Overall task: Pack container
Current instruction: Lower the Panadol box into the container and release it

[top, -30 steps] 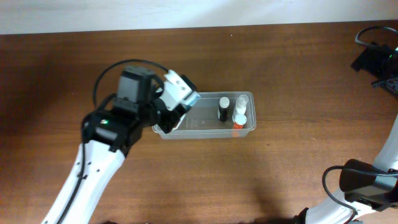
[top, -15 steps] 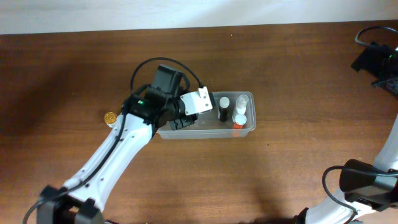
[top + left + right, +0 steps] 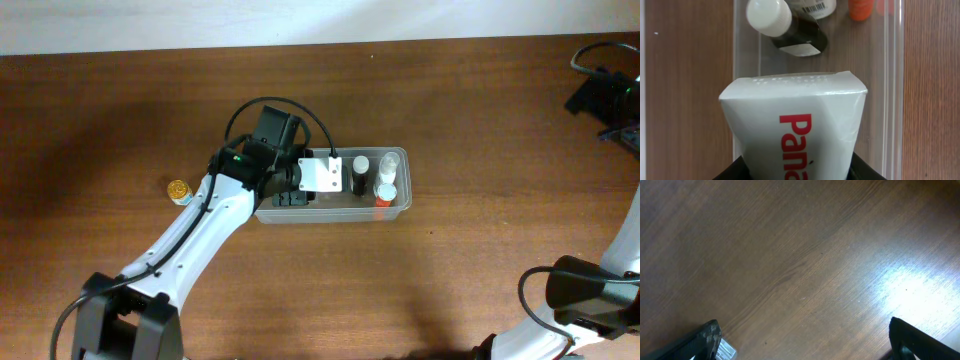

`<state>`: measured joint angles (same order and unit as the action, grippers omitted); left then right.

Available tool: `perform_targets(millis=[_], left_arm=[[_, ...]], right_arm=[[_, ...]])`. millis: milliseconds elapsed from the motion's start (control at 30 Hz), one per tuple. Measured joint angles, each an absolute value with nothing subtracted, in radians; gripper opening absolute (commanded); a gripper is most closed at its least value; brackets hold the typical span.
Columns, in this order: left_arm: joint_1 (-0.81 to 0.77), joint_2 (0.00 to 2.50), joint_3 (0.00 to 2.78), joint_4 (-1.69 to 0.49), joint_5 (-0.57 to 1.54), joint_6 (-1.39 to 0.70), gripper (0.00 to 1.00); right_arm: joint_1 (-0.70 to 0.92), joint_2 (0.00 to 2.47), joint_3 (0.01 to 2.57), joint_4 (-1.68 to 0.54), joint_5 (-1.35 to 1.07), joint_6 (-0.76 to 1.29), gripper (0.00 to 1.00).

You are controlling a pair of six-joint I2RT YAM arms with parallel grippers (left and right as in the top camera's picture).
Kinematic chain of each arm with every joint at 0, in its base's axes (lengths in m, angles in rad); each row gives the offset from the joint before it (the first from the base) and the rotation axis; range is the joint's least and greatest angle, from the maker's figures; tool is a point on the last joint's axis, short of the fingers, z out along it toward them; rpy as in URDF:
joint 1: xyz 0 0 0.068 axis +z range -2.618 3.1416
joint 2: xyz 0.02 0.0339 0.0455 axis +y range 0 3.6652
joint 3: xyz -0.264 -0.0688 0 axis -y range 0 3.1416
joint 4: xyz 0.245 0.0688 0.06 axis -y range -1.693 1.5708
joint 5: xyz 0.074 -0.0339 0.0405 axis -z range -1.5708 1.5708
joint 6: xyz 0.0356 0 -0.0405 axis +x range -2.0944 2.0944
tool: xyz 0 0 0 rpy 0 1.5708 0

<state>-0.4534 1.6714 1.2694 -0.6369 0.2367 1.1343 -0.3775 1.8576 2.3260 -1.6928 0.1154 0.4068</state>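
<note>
The container (image 3: 396, 207) is a clear, long, shallow tub at the table's middle. It holds a dark bottle with a white cap (image 3: 359, 174), a white bottle (image 3: 387, 171) and a white-capped orange bottle at its right end. My left gripper (image 3: 312, 180) is shut on a white box with red lettering (image 3: 323, 174) over the container's left half. In the left wrist view the box (image 3: 795, 125) fills the jaws above the container (image 3: 892, 75), with the dark bottle (image 3: 787, 27) ahead. My right gripper (image 3: 805, 340) is open and empty over bare wood.
A small gold-capped jar (image 3: 178, 190) stands on the table left of the container, beside my left arm. The right arm's base (image 3: 590, 290) is at the lower right, and cables (image 3: 605, 90) are at the far right edge.
My left gripper has carried the white box rightward from the container's left end to over its inside. The gold-capped jar has come into view. The right arm has not moved.
</note>
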Motion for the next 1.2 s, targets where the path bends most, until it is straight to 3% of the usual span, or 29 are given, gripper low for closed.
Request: perform_targets(millis=[1033,1133,1200], left_arm=[[-0.453,1.827,1.269,-0.573,0.239,1.163,0.49],[-0.453,1.828,1.269,-0.570,0.239,1.164,0.54],[-0.453,1.827,1.269,-0.570,0.239,1.164,0.65]], right_arm=[[-0.377,1.858,2.326,-1.693,0.115,0.407,0.98],[-0.377,1.858,2.326,-1.693,0.116,0.407,0.98],[-0.377,1.858,2.326,-1.693,0.115,0.407,0.98]])
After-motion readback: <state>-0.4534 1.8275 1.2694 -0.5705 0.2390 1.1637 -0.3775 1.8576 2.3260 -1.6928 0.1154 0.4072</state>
